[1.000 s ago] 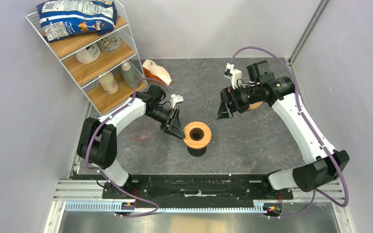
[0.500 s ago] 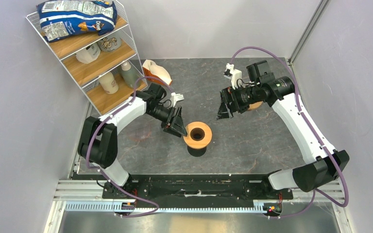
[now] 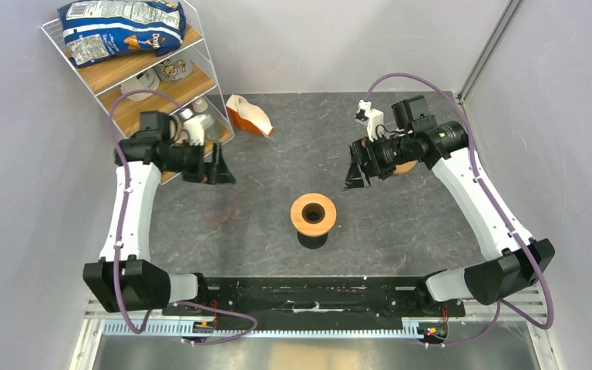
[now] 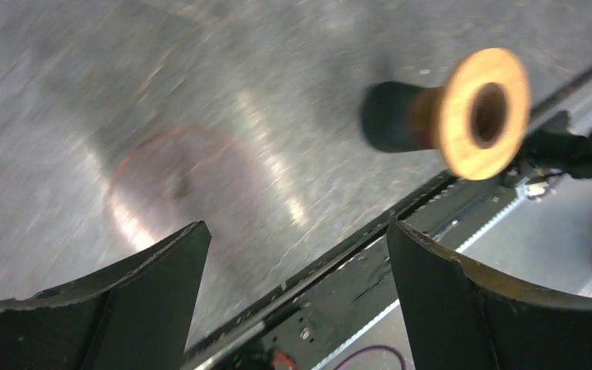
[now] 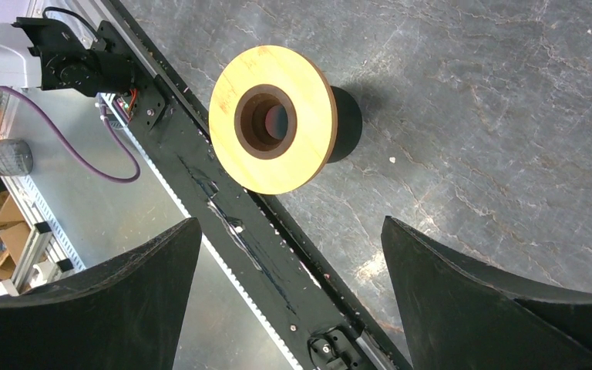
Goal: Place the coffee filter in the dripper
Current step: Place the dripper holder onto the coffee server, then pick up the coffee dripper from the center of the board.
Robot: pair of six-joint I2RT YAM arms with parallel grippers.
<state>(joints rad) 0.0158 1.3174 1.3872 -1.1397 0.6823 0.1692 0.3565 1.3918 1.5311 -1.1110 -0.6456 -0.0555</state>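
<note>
A round wooden ring on a dark base stands mid-table; no glass shows in it, and its hole looks dark. No single coffee filter is in view. A sliver of light-brown wood peeks from under my right arm; I cannot tell whether it is the dripper. My left gripper hangs open and empty beside the shelf, well left of the ring. In its wrist view my left gripper has nothing between its fingers. My right gripper hovers open and empty up and right of the ring, as my right gripper also shows in its wrist view.
A wire shelf with wooden boards, bottles and a chip bag stands at the back left. An orange-and-white packet of filters lies beside it. The black rail runs along the near edge.
My left arm has swung away from the wooden ring to the left, up beside the shelf, and its jaws have opened wide. The right arm and the ring have not moved.
</note>
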